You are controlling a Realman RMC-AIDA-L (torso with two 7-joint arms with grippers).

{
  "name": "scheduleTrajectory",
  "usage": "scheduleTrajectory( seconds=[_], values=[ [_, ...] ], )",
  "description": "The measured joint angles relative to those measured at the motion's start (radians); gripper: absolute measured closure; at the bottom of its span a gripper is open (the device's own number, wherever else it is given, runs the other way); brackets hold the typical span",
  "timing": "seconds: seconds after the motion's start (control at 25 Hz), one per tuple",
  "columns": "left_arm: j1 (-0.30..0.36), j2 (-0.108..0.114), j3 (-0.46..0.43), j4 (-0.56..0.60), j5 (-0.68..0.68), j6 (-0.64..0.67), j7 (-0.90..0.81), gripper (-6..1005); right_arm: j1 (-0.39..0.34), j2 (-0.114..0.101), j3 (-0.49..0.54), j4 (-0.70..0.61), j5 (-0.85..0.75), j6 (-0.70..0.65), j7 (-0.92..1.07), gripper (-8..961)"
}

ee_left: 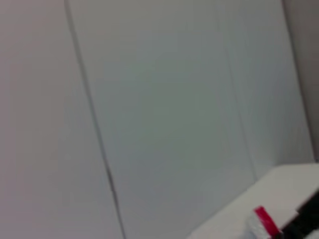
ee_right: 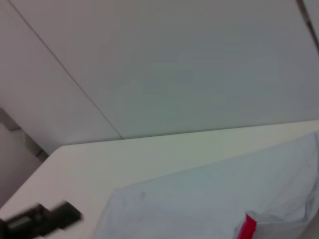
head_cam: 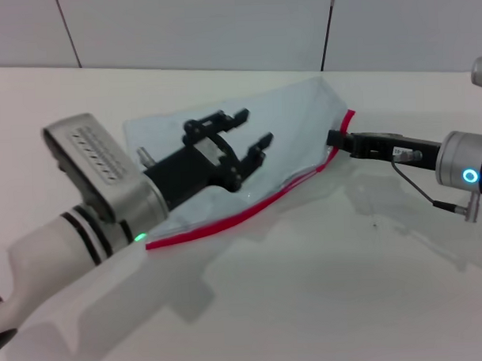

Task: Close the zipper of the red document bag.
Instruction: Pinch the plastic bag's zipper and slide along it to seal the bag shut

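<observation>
The document bag (head_cam: 302, 119) lies on the white table (head_cam: 324, 288), pale blue and translucent. Its zipper (head_cam: 250, 209) is the red strip along the near long edge. My left gripper (head_cam: 253, 128) reaches over the middle of the bag, open, with nothing between its black fingers. My right gripper (head_cam: 338, 139) comes in from the right and is shut on the zipper's right end, where the bag corner lifts slightly. The right wrist view shows the bag (ee_right: 209, 199) and a red zipper end (ee_right: 246, 226). The left wrist view catches only a red scrap of zipper (ee_left: 265, 221).
A pale panelled wall (head_cam: 220, 23) stands behind the table's far edge. A cable (head_cam: 419, 192) hangs from the right wrist. The left forearm (head_cam: 84, 210) covers the table's near left part.
</observation>
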Motion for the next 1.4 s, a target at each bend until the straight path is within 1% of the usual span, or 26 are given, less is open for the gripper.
scheduleTrajectory(
  seconds=[0.24,0.48,0.68,0.76,0.96,1.2,1.4],
  values=[
    [-0.017,-0.001,0.0,-0.068,0.004,-0.095,0.145,517,0.009,0.0,0.0,0.022,0.01,-0.026,-0.018,941],
    [-0.031,-0.003,0.0,-0.112,0.004,-0.154,0.232,517,0.021,0.001,0.0,0.038,0.011,-0.029,-0.028,940],
    [-0.035,-0.004,-0.007,-0.177,-0.003,-0.232,0.357,516,0.022,0.001,0.0,0.038,0.011,-0.029,-0.029,941],
    [-0.037,-0.008,-0.017,-0.2,-0.008,-0.273,0.416,517,0.022,0.002,0.0,0.038,0.016,-0.029,-0.029,941],
    [-0.034,-0.01,-0.039,-0.211,-0.021,-0.281,0.462,518,0.025,0.002,0.0,0.038,0.021,-0.029,-0.027,941],
    [-0.028,-0.011,-0.041,-0.224,-0.066,-0.282,0.524,519,0.026,0.002,-0.003,0.039,0.022,-0.029,-0.027,940],
    [-0.027,-0.011,-0.041,-0.224,-0.07,-0.283,0.534,520,0.031,0.002,-0.008,0.048,0.02,-0.029,-0.029,940]
  ],
)
